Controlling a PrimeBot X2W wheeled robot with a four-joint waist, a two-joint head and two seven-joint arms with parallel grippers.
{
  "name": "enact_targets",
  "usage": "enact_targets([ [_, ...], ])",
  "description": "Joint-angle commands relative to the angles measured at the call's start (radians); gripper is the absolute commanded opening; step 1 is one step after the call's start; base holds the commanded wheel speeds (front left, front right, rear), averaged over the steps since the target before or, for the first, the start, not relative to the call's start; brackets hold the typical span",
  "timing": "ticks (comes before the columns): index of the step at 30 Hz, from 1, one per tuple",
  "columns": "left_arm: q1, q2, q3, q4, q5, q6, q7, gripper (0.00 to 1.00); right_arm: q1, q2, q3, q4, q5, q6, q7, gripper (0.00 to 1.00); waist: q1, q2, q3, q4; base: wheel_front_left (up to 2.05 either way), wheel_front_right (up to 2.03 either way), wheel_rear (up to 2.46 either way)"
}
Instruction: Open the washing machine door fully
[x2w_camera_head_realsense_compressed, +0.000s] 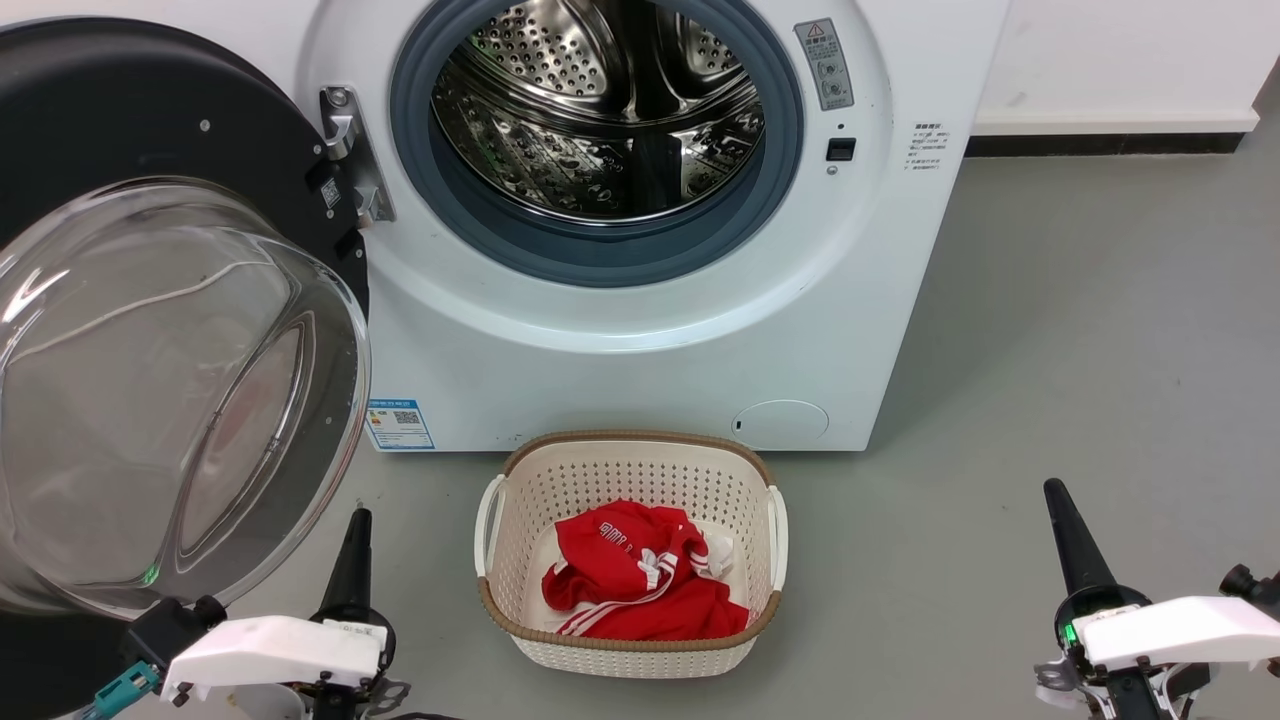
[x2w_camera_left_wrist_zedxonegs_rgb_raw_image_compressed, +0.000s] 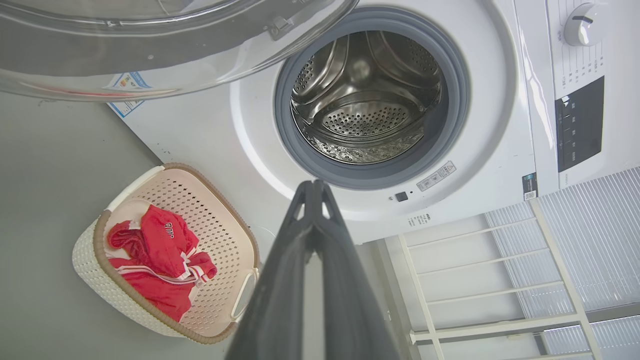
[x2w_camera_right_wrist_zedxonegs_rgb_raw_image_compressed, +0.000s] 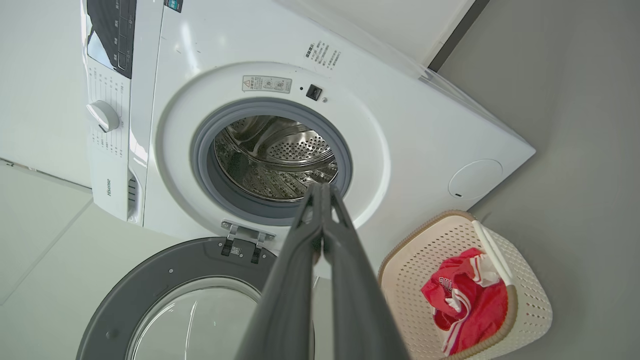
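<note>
Wide open, nothing held

The washing machine door (x2w_camera_head_realsense_compressed: 120, 120) is swung wide to the left of the washing machine (x2w_camera_head_realsense_compressed: 640, 350). My left gripper (x2w_camera_head_realsense_compressed: 359, 522) and right gripper (x2w_camera_head_realsense_compressed: 1056, 498) are both pressed together, holding nothing.

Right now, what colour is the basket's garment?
The garment is red with white stripes; head view.

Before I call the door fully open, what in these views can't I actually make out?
- Head view: the washing machine door runs off the left edge, so its far rim is cut off.
- Right wrist view: the right gripper covers part of the door's rim; the bottom edge cuts the rest.
- Head view: the warning sticker print is too small to read.
- Anything under the red garment in the basket is hidden.
</note>
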Motion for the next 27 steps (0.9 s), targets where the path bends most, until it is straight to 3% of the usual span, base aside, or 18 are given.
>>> enact_targets([
  [1, -0.025, 0.002, 0.006, -0.003, -0.035, -0.009, 0.008, 0.0, -0.021, -0.007, -0.004, -0.002, 0.036, 0.0, 0.006, 0.0, 0.0, 0.0, 0.0, 0.001, 0.0, 0.0, 0.0],
  [27, -0.053, 0.001, 0.033, 0.027, -0.277, -0.041, 0.067, 0.0, -0.051, -0.004, -0.025, 0.022, 0.266, 0.0, 0.056, 0.0, 0.0, 0.0, 0.005, 0.007, 0.0, 0.0, 0.0],
])
